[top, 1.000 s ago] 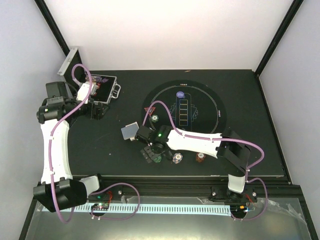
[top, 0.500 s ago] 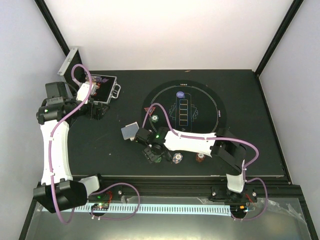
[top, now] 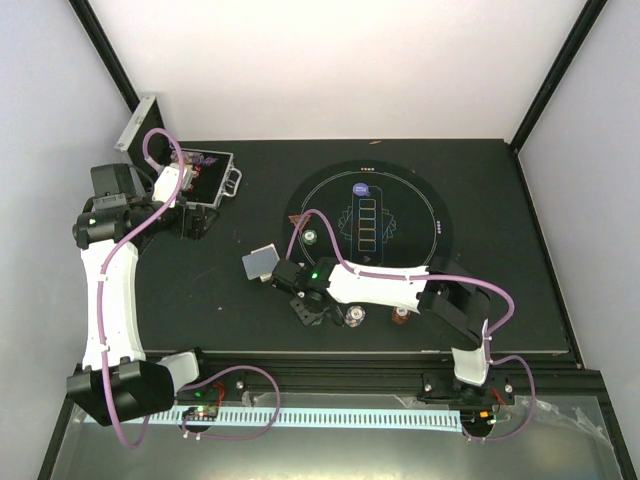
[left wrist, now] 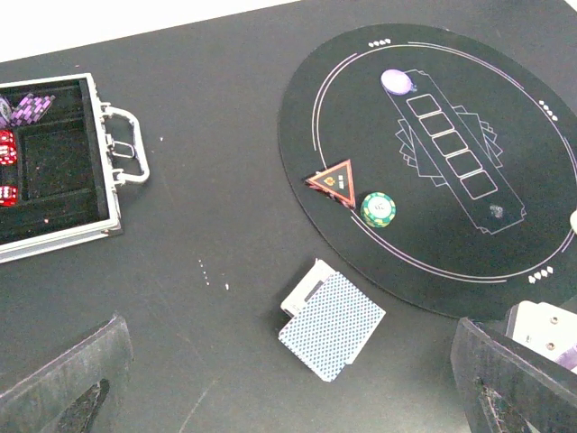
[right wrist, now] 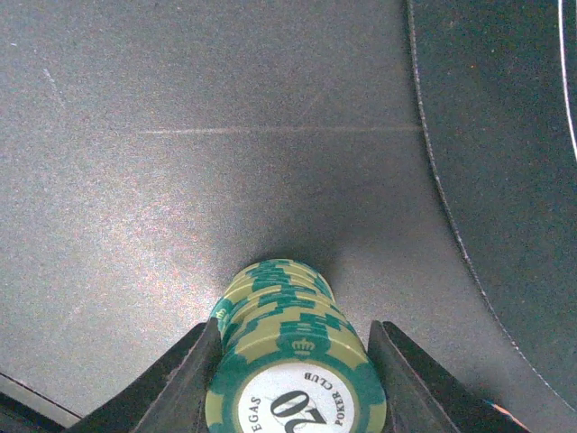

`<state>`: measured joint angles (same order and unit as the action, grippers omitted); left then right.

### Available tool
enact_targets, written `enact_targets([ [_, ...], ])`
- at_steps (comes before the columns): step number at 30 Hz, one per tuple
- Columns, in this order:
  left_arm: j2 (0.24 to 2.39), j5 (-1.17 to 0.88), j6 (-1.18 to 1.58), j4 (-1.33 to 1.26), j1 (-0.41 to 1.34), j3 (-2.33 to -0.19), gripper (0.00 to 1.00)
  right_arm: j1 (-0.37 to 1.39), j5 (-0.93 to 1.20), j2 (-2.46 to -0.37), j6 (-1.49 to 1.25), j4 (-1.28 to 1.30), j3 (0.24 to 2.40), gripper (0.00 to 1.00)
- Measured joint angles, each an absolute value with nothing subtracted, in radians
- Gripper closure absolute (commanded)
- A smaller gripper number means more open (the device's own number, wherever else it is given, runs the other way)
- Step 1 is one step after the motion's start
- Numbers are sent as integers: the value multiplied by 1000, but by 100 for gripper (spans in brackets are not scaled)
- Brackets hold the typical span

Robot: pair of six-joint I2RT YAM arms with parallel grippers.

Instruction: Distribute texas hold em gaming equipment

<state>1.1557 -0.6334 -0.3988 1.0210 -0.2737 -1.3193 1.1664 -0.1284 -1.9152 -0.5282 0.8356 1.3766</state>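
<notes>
While my right end effector [top: 305, 306] clasps a stack of green chips [right wrist: 288, 334], fingers pressed to both sides, the stack stands on the bare worktop [right wrist: 135, 180] just outside the round mat [right wrist: 505, 180]. My left end effector [left wrist: 288, 388] hangs wide open to the left of the cards [left wrist: 331, 325].

This was a robot lab booth. White walls [top: 330, 60] in a black frame [top: 107, 58] boxed a black table [top: 200, 290]; a cabled rail [top: 330, 378] ran at 6 o'clock.

White walls [top: 330, 60], blk table [top: 200, 290].
</notes>
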Motion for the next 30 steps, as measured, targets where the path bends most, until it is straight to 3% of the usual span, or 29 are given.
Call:
enact_targets([
  [8,1156,-633,-399,1021,-274,-1319,1,1173,-131,-1915,-530,837,1378,67],
  [30,1156,-633,-400,1021,-274,-1319,1,1200,-140,-1914,-530,880,1423,67],
])
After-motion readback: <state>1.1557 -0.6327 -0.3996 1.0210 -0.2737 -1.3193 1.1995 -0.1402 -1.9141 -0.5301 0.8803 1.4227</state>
